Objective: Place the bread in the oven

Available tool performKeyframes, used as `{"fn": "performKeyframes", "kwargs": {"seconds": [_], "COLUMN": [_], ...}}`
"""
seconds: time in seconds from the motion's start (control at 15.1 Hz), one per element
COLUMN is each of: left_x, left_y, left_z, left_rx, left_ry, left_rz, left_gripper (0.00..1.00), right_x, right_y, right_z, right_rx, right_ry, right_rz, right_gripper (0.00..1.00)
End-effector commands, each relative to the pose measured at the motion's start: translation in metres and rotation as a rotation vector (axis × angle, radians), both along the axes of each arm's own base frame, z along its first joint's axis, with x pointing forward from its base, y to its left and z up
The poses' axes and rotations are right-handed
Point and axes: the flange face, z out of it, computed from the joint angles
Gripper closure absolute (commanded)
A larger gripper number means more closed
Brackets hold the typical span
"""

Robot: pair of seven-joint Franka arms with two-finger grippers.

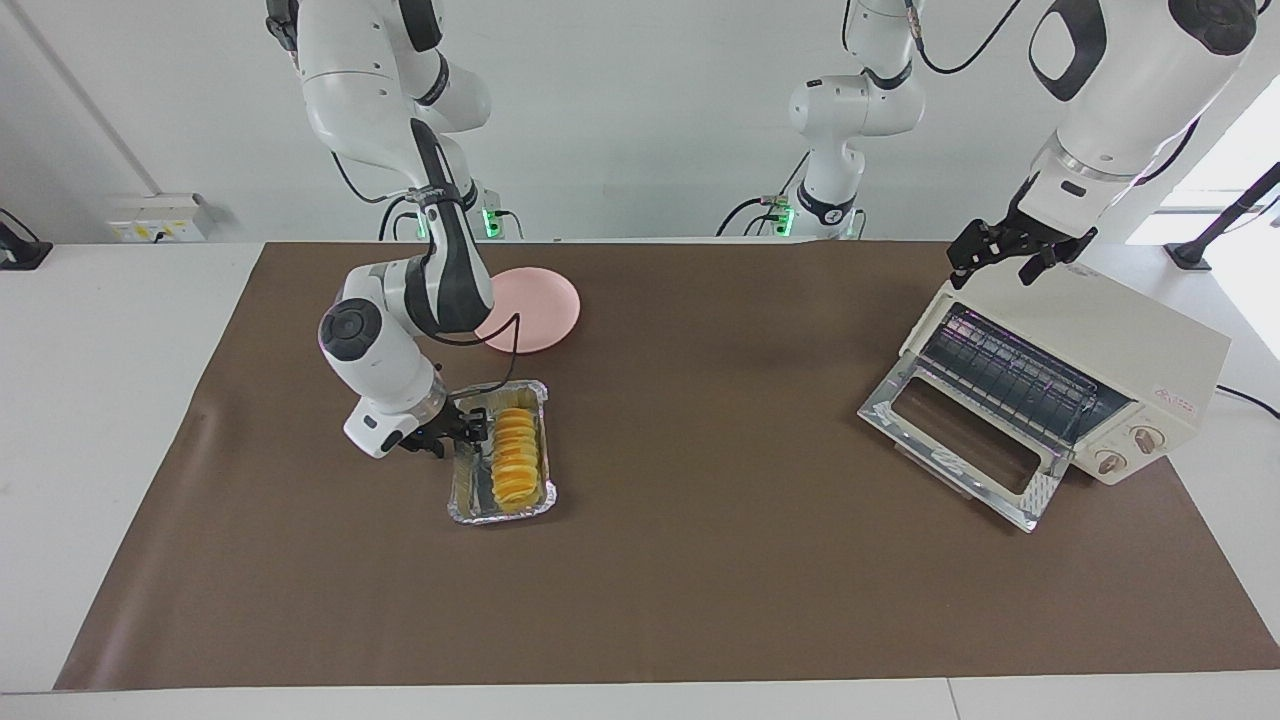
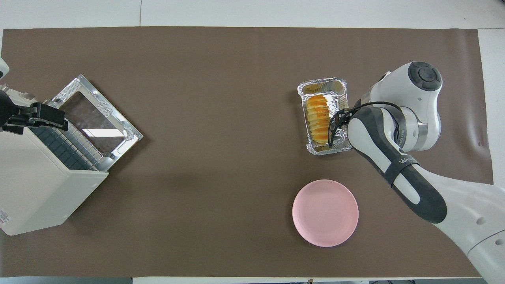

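Oven [image 1: 1090, 375] door [image 1: 960, 440] down, mouth unblocked; bare mat [image 1: 700, 420] between it and foil tray [image 1: 455, 495]. Plate [image 1: 535, 308] nearer the robots than the tray.

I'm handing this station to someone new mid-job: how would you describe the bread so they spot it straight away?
Start at the right arm's end of the brown mat, where the right gripper is low at a crinkled silver foil tray. The tray sits farther from the robots than the round pink plate. The bread lies in that tray: the only golden-yellow, ridged loaf in sight.
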Motion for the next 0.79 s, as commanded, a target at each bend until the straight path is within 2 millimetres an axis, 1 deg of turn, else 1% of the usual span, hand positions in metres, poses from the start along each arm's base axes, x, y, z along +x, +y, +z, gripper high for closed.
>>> {"fn": "performKeyframes", "kwargs": {"seconds": [0.0, 0.2, 0.33, 0.4, 0.46, 0.53, 0.6, 0.66, 0.73], "left_x": [-0.006, -0.007, -0.007, -0.006, -0.007, -0.007, -0.007, -0.007, -0.007], "left_y": [0.003, 0.003, 0.003, 0.003, 0.003, 0.003, 0.003, 0.003, 0.003], "left_z": [0.004, 0.004, 0.004, 0.004, 0.004, 0.004, 0.004, 0.004, 0.004], "left_rx": [0.011, 0.011, 0.011, 0.011, 0.011, 0.011, 0.011, 0.011, 0.011], "left_ry": [0.004, 0.003, 0.003, 0.004, 0.003, 0.003, 0.003, 0.004, 0.003], "left_rz": [0.003, 0.003, 0.003, 0.003, 0.003, 0.003, 0.003, 0.003, 0.003], "left_gripper": [0.0, 0.0, 0.0, 0.0, 0.0, 0.0, 0.0, 0.0, 0.0], "right_x": [-0.01, -0.009, -0.005, 0.0, 0.008, 0.012, 0.018, 0.025, 0.03], "right_y": [-0.004, -0.003, -0.001, 0.002, 0.008, 0.018, 0.033, 0.054, 0.079], "right_z": [0.007, 0.008, 0.013, 0.018, 0.029, 0.042, 0.059, 0.076, 0.091], "right_rx": [0.018, 0.021, 0.064, 0.088, 0.108, 0.123, 0.132, 0.139, 0.145], "right_ry": [-0.008, -0.012, -0.017, -0.024, -0.036, -0.036, -0.033, -0.034, -0.028], "right_rz": [-0.014, -0.016, -0.052, -0.069, -0.077, -0.082, -0.094, -0.114, -0.134], "right_gripper": [1.0, 1.0, 1.0, 1.0, 1.0, 1.0, 1.0, 1.0, 1.0]}}
